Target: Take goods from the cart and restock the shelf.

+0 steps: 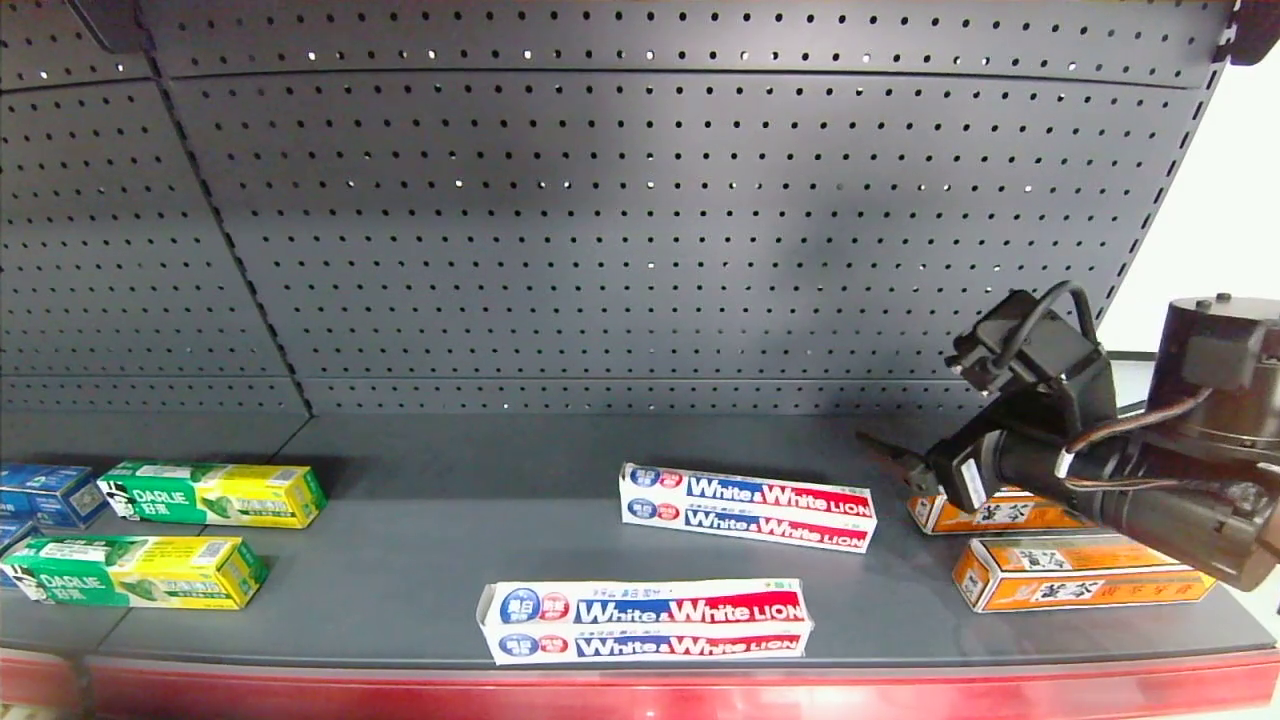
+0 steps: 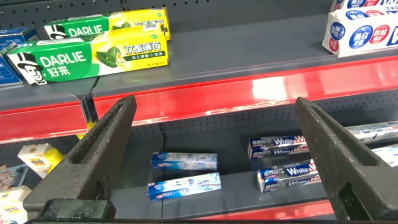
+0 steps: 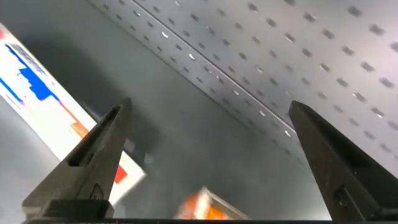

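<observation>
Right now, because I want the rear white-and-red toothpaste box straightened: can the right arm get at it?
Probably yes. The right gripper, its fingers open and empty, hangs just to the right of the rear white-and-red toothpaste box, over the rear orange box. Nothing stands between them.

Head camera looking down on the grey shelf (image 1: pixel 440 520), left wrist camera lower before its red front edge (image 2: pixel 249 87), both seeing the green toothpaste boxes (image 2: pixel 93 59), right wrist camera close, facing the pegboard back panel (image 3: pixel 280 56)

Even, bright light; soft shadows
</observation>
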